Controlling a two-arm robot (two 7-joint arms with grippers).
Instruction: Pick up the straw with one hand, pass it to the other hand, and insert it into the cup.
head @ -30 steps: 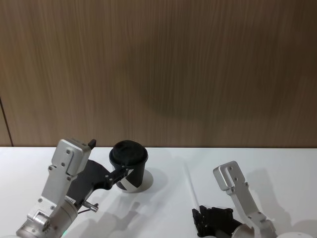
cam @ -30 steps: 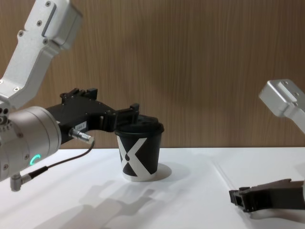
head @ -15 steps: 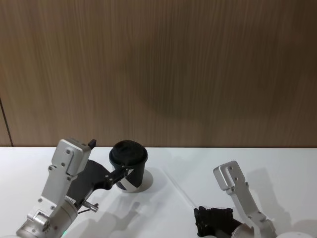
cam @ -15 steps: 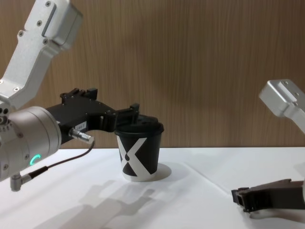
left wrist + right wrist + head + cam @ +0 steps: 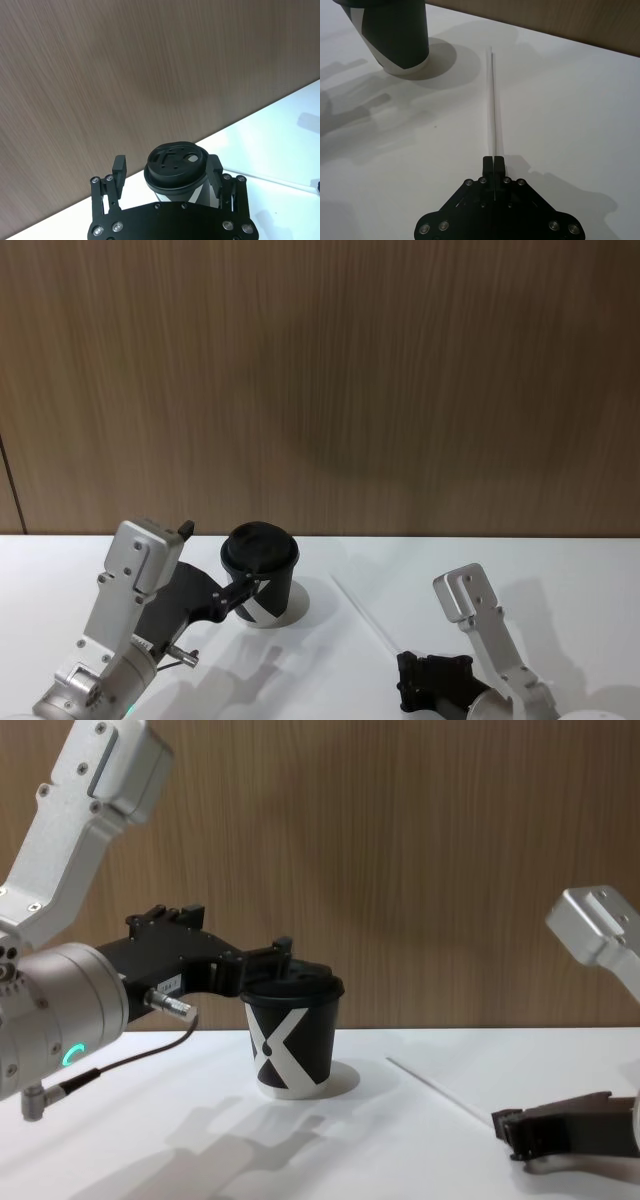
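White and thin, the straw (image 5: 492, 100) is pinched at one end by the right gripper (image 5: 494, 161), pointed toward the cup (image 5: 290, 1038), which is flanked by the spread left gripper (image 5: 167, 165). Judged light, easily bent; best received mid-length.

A plain white table (image 5: 330, 680) is seen, on which a small black paper cup (image 5: 266, 592) with white X mark and black plastic lid is stood upright.

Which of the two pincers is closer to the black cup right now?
Left. The left pincer is open, with one finger on each side of the cup near its lid. The right pincer is well off to the right, shut on the straw.
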